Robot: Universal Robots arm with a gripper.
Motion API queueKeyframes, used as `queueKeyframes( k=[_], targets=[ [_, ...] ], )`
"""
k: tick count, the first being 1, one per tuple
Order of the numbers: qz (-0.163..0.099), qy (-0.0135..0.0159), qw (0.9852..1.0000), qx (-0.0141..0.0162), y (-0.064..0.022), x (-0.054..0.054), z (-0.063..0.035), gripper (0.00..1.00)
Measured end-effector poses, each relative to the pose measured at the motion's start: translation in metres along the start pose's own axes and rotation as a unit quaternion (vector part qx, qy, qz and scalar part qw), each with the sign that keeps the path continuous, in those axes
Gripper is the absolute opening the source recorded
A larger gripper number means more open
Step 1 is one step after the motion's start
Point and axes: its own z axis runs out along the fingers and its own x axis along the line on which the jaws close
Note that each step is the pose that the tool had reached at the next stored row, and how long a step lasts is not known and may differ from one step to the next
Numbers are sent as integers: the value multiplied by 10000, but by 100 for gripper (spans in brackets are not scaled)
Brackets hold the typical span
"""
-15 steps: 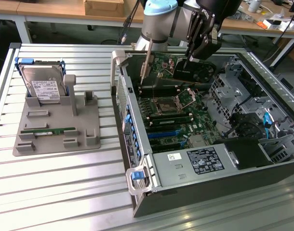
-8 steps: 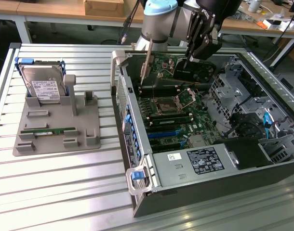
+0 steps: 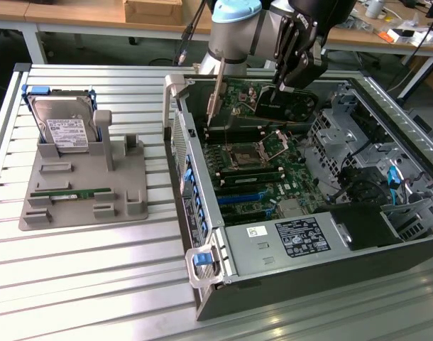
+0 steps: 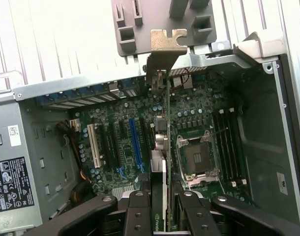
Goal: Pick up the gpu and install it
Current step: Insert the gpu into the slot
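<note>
A robotics workshop. An open computer case [image 3: 309, 284] sits on a slatted aluminium surface [image 3: 96, 284]. Cluttered wooden workbenches [image 3: 67, 14] stand beyond its far edge.

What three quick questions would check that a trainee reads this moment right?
1. True or false: the gpu already sits in a motherboard slot.
2. What lies flat on the grey fixture? A) green memory stick B) screwdriver C) fan
3. What does the gripper hold?
Key: 1 false, it hangs above the board. 2 A. 3 the gpu, edge-on between the fingers.
</note>
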Motion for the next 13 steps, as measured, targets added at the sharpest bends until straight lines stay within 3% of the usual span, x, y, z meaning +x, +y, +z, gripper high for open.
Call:
queueKeyframes(
  k=[13],
  targets=[
    [-106,6,9999,2,0,0,3,26]
  ],
)
